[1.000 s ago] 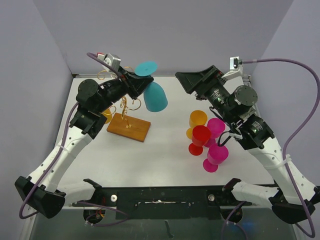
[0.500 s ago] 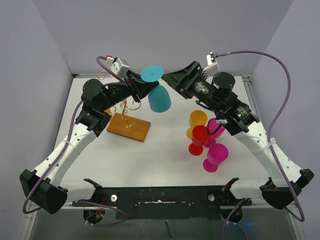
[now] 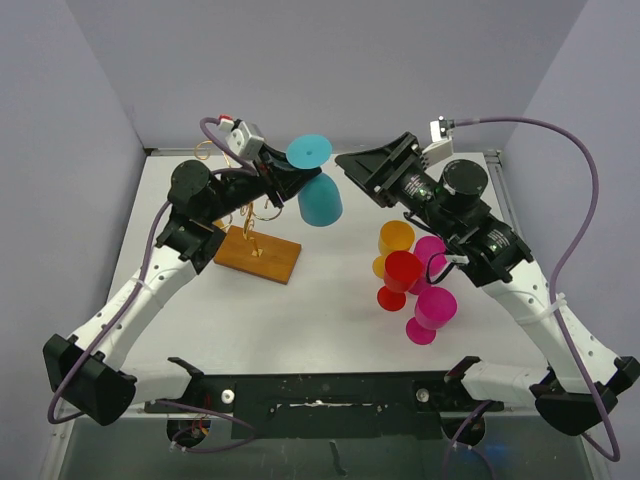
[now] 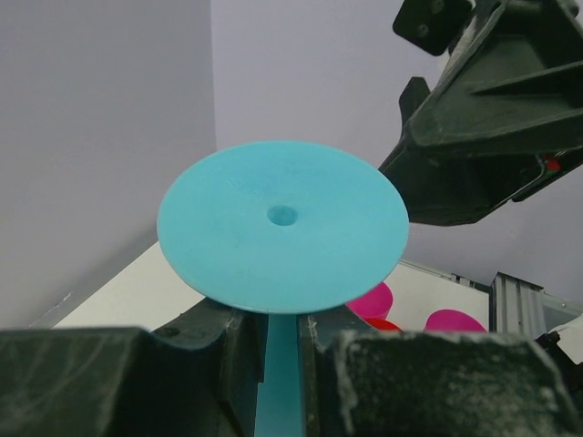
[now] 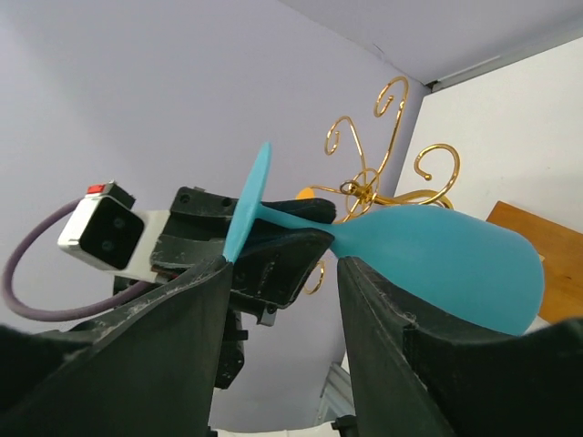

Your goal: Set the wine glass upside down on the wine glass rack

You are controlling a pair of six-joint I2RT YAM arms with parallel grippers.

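My left gripper (image 3: 290,178) is shut on the stem of a teal wine glass (image 3: 319,198), held upside down in the air with its round foot (image 3: 308,151) uppermost. In the left wrist view the stem (image 4: 281,382) sits between the jaws under the foot (image 4: 282,228). The gold wire wine glass rack (image 3: 252,212) stands on its wooden base (image 3: 258,254) just left of the glass. My right gripper (image 3: 358,172) is open, close to the right of the glass foot, not touching. In the right wrist view the glass (image 5: 437,269) lies past the open gripper (image 5: 278,273).
A cluster of orange (image 3: 396,240), red (image 3: 401,275) and magenta (image 3: 434,308) wine glasses stands right of centre on the white table (image 3: 300,320). Another orange glass (image 3: 213,232) sits behind the left arm by the rack. Grey walls close the back and sides.
The left gripper has carried the teal glass slightly right. The right arm swung in from the right, then eased back a little, its open gripper staying near the glass foot.
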